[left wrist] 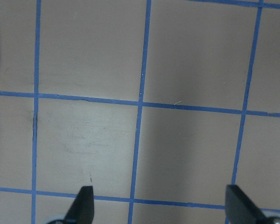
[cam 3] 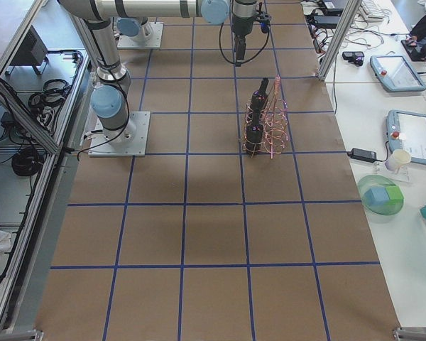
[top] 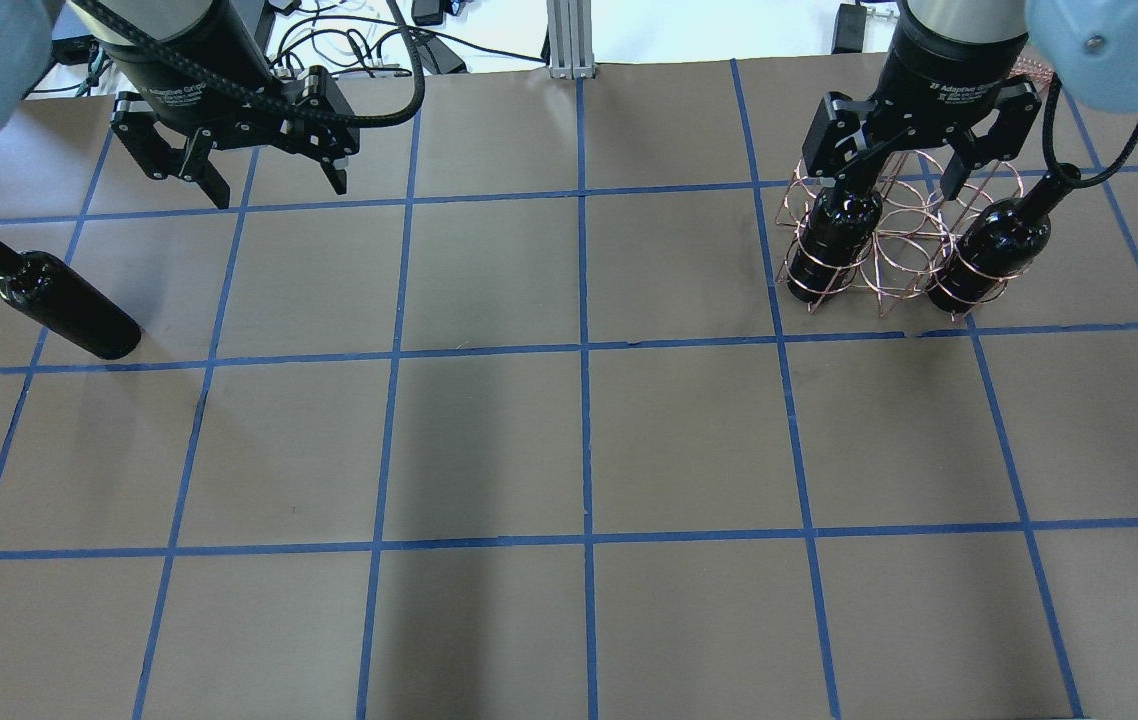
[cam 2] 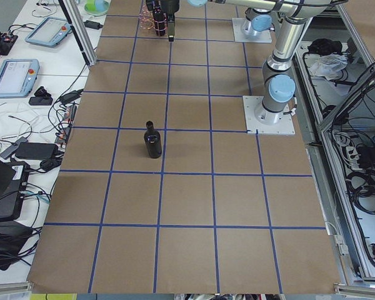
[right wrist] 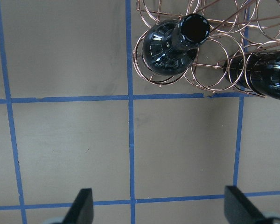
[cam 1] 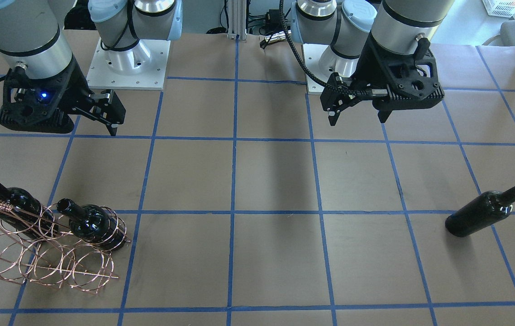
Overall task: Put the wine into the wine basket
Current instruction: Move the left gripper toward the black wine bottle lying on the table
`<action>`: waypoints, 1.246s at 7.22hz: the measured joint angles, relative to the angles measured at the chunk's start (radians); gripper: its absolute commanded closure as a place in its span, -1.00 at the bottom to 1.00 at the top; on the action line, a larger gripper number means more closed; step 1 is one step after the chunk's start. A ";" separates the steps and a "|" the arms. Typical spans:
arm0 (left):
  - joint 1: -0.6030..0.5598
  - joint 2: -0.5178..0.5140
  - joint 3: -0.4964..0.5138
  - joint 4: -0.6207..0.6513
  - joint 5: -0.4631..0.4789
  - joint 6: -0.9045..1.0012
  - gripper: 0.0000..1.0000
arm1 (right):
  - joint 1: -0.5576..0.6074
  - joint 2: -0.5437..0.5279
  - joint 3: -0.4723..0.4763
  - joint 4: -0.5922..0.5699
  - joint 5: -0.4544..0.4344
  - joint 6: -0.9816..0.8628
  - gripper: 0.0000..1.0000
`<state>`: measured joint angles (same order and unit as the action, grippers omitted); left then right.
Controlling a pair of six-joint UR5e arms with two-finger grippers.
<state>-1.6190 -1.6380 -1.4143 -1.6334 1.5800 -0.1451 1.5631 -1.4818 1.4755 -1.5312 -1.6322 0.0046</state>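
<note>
The loose wine bottle stands upright at the table's left end; it also shows in the front view and the exterior left view. My left gripper hangs open and empty above the table behind it, and its wrist view shows only the paper. The copper wire wine basket stands at the far right and holds two dark bottles. My right gripper is open and empty, high above the table by the basket.
Brown paper with a blue tape grid covers the table. The arm bases stand at the robot's edge. Tablets and cables lie beside the table in the side views.
</note>
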 measured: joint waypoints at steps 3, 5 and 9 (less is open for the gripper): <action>-0.004 0.006 -0.006 0.001 0.001 0.009 -0.99 | 0.000 -0.001 0.003 0.000 -0.001 0.001 -1.00; 0.003 0.016 -0.016 0.011 0.008 0.055 -0.84 | 0.000 -0.001 0.005 0.000 -0.002 0.002 -1.00; 0.323 0.036 -0.028 0.051 0.060 0.614 -0.89 | 0.000 0.003 0.006 -0.029 0.008 0.006 -1.00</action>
<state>-1.2960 -1.6017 -1.4421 -1.5824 1.6404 0.4689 1.5631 -1.4783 1.4814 -1.5603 -1.6241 0.0111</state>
